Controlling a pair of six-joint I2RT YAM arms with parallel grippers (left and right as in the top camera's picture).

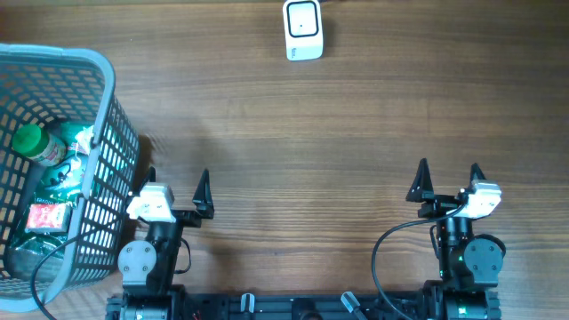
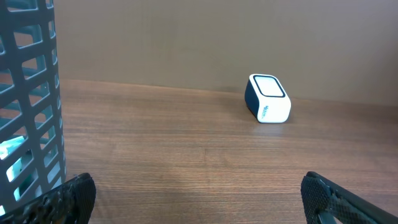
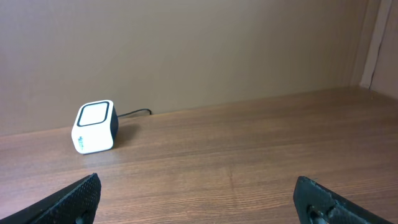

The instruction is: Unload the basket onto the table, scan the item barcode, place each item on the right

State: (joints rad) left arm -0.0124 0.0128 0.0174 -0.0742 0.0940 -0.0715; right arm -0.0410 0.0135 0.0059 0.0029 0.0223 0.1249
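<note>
Task judged not yet begun; no item was out of the basket (image 1: pixel 105 100) and nothing sat at the scanner (image 1: pixel 303 28). Left gripper (image 1: pixel 176 184) rested at the near edge of the table (image 1: pixel 311 133), just beside the basket wall, jaws spread wide with nothing between them; right gripper (image 1: pixel 449 169) sat at the near edge on the opposite side, jaws equally wide, empty; both wrist views showed only bare wood between the fingers. Candidate items lay inside the basket at the left: a green-capped bottle (image 1: pixel 31 142) near the top, a red packet (image 1: pixel 49 216) lower down, plus teal and white packaging too hidden by the mesh to name; which one was meant for scanning could not be told; no barcode was visible on any of them. Scanner stood at the far edge, well apart from both grippers and from the basket, its window face turned upward, a cable (image 3: pixel 134 113) trailing behind it. Done so far: nothing, as far as the views showed. Left to do, as judged: reach into the basket (left arm is nearest), lift one item clear of the rim, carry it across to the scanner, find the barcode and turn it toward the window.
</note>
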